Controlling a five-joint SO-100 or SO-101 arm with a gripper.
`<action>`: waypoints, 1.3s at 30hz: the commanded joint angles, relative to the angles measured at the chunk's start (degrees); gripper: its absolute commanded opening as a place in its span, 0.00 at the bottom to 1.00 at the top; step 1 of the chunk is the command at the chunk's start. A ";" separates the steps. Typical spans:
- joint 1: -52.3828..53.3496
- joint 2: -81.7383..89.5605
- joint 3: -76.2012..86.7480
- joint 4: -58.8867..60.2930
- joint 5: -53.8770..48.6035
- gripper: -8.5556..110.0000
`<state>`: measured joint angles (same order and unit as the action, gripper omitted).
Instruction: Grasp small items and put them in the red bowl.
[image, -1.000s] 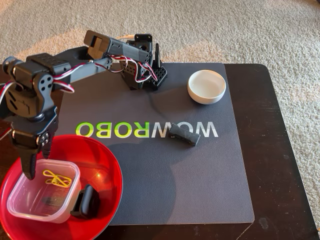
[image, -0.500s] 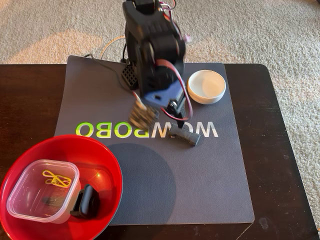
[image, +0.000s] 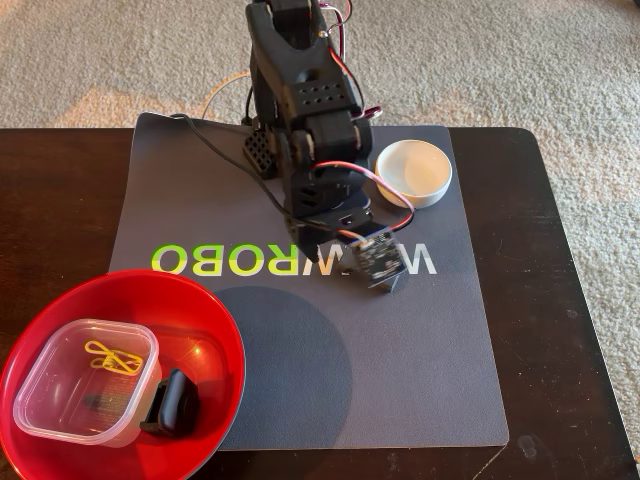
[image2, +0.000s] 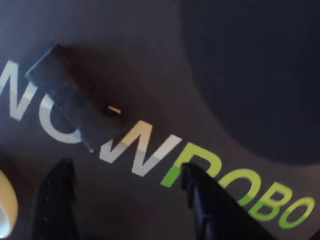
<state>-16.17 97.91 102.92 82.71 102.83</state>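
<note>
Spread apart with nothing between them, the jaws of the gripper (image2: 125, 175) show in the wrist view as two dark fingers rising from the bottom edge, one (image2: 55, 200) at left and one (image2: 210, 205) at right, with bare mat between. Just beyond them in that view we see the dark grey block (image2: 75, 102) lying at a slant across the white letters printed on the grey mat (image2: 150, 40), apart from both fingertips. A sliver of the white bowl (image2: 5, 210) shows at the lower left edge of the wrist view.

In the fixed view, nearest the camera, the red bowl (image: 215, 330) sits at the lower left, overlapping the mat's corner and the dark wooden table (image: 560, 300). Inside it we see the clear square tub (image: 85, 380), with the yellow wire clip (image: 112, 357) lying in the tub, and the black bracket (image: 172, 403) resting on the bowl's floor just beside the tub's right side.

Farther back, the arm (image: 305, 110) leans forward from its base at the mat's far edge, and its head hangs over the lettering in the middle of the mat, hiding most of the block; only a dark end (image: 388, 283) peeks out below it. The gripper itself is visible at the end of the arm in this view. Right of the arm, the white bowl (image: 413, 172) stands on the mat. Beyond the table lies pale carpet (image: 520, 60).
</note>
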 joint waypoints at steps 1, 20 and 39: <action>-3.87 2.81 1.05 -2.11 4.13 0.30; -9.67 -7.21 7.82 -14.33 7.29 0.24; -12.13 -10.81 8.44 -17.93 -4.57 0.11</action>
<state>-27.77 86.22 111.27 66.45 99.76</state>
